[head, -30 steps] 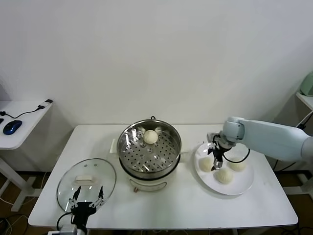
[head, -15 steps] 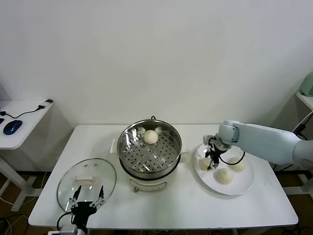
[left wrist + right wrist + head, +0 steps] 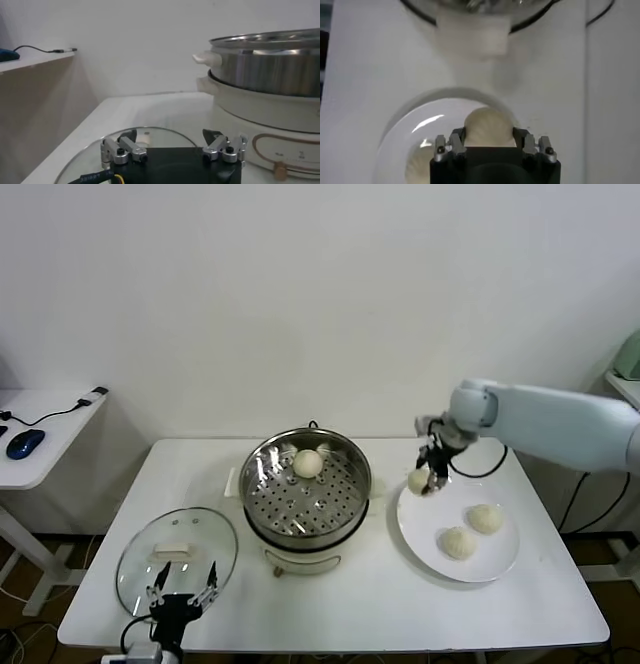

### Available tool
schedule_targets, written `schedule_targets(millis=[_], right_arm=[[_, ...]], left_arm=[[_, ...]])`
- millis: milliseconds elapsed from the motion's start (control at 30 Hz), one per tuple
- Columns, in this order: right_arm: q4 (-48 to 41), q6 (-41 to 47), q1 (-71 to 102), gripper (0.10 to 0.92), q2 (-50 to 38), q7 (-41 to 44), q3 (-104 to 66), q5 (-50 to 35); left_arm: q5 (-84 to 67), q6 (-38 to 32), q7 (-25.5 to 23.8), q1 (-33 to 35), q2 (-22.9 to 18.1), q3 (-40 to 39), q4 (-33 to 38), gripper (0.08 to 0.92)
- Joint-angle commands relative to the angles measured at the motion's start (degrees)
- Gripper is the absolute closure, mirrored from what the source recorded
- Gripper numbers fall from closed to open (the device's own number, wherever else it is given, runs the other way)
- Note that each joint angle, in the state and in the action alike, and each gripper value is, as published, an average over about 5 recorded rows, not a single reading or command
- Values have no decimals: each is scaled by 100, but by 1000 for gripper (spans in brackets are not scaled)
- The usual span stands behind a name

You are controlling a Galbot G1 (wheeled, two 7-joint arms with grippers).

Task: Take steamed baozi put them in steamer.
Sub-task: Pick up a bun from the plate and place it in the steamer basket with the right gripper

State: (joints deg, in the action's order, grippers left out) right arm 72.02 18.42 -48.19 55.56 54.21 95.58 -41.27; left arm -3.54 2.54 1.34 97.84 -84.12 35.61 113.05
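My right gripper (image 3: pixel 428 477) is shut on one steamed baozi (image 3: pixel 417 480) and holds it in the air over the left rim of the white plate (image 3: pixel 425 529). In the right wrist view that creamy bun (image 3: pixel 488 125) fills the space between the fingers of the right gripper (image 3: pixel 488 138). Two more baozi (image 3: pixel 485 518) (image 3: pixel 458 542) lie on the plate. Another baozi (image 3: pixel 308 463) rests on the perforated tray at the back of the steamer (image 3: pixel 340 524). The left gripper (image 3: pixel 182 597) (image 3: pixel 170 137) hangs open and idle at the table's front left, over the near edge of the glass lid.
The round glass lid (image 3: pixel 177 549) (image 3: pixel 85 162) with a white handle lies flat, front left of the steamer (image 3: pixel 270 65). A small side table with a blue mouse (image 3: pixel 25 443) stands at the far left. The steamer's white side handle (image 3: pixel 472 32) faces the plate.
The right gripper closed on the leftmost baozi on the plate, then lifted it up and back toward the steamer side. The left arm stayed where it was.
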Motion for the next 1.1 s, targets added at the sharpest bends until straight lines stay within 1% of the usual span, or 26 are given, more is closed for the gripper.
schedule_targets(millis=[33,133,233,300,467,667,833,1100], right_arm=[[535,208,-1976,385,622,246,207,-1581],[824,663,-1708,381,1090,-267,-388,-2098],[961,1000,-1167,381,1582,-784,-702,-2295],[936,1109,-771,381,1866,-1010,-783,-2276],[577,1282,200,382,2351,-1299,-836,-1889],[-45,1368,1083,384,2638,-1481,-794,-1433],[-577,1354,1551,383,2827,-1535,-779,-1140],[-1068,1297,1886,384,3011,-1599,-890,-918]], left_arm=[[0,3,-1,1,2,-1,33,177],[-1,22,-6,-11,19,-9,68,177],[0,42,-9,-33,24,-24,94,177],[6,57,-13,-42,20,-35,107,177],[9,85,-22,-50,15,-38,122,177],[-7,83,-24,-27,42,-20,104,177],[-13,91,-26,-38,54,-5,71,177],[-16,98,-28,-44,74,-10,10,177]])
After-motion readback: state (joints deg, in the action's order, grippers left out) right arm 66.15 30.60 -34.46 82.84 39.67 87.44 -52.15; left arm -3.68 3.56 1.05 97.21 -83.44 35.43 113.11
